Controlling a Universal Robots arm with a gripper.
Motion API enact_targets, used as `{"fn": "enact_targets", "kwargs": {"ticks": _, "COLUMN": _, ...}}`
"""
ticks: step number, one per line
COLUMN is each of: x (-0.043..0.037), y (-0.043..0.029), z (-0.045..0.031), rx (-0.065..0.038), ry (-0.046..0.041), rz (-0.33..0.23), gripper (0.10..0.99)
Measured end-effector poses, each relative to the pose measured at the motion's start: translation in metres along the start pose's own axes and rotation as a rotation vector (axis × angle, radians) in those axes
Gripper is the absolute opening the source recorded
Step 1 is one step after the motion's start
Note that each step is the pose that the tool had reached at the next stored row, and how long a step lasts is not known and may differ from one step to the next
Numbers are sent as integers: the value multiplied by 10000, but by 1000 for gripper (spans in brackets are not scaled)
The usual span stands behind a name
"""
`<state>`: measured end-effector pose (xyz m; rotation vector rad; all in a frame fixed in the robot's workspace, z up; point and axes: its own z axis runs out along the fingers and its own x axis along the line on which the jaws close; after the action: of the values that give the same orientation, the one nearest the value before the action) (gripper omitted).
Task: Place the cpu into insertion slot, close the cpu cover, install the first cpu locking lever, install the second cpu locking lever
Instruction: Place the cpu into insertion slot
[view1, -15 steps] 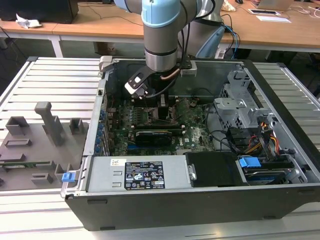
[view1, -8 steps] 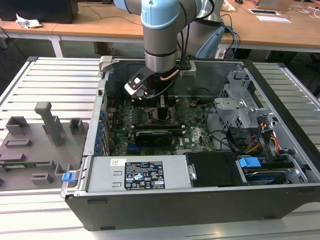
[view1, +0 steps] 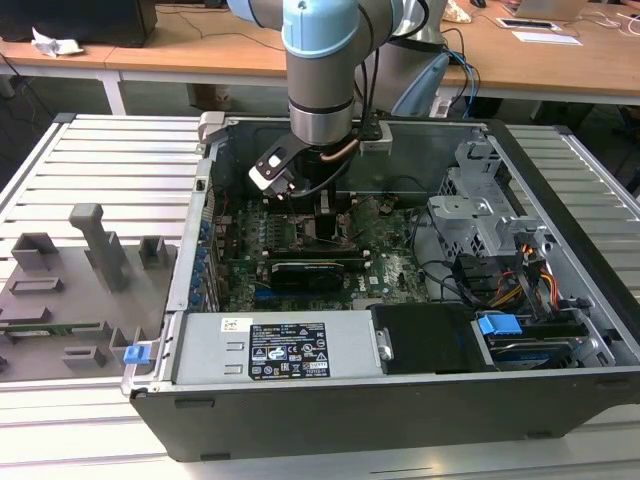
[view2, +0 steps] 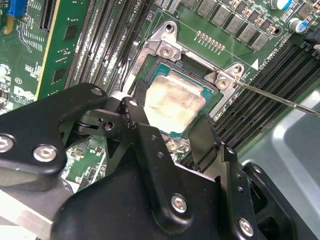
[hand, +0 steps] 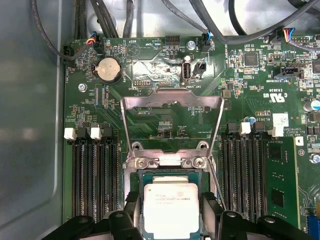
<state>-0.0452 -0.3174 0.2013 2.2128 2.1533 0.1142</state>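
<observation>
Silver-grey cpu (hand: 171, 212) — seemingly within gripper (hand: 171, 200)

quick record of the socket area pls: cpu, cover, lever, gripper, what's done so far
cpu: lies flat in the socket, silver top up
cover: open, swung up off the socket, window frame standing behind the cpu
lever: a thin rod angled out from the socket corner, not holding the cover down
gripper: low over the socket, straddling the cpu
progress: cpu in the slot; cover not closed
</observation>
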Motion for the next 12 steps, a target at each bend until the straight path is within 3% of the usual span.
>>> {"fn": "enact_targets", "kwargs": {"ticks": 4, "x": 0, "y": 0, "z": -3, "rx": 0, "ry": -1, "rz": 0, "gripper": 608}}
{"fn": "enact_targets", "kwargs": {"ticks": 11, "x": 1, "y": 6, "z": -72, "rx": 0, "ry": -6, "rz": -1, "gripper": 596}}
{"fn": "enact_targets", "kwargs": {"ticks": 12, "x": 1, "y": 7, "z": -81, "rx": 0, "ry": -7, "rz": -1, "gripper": 529}}
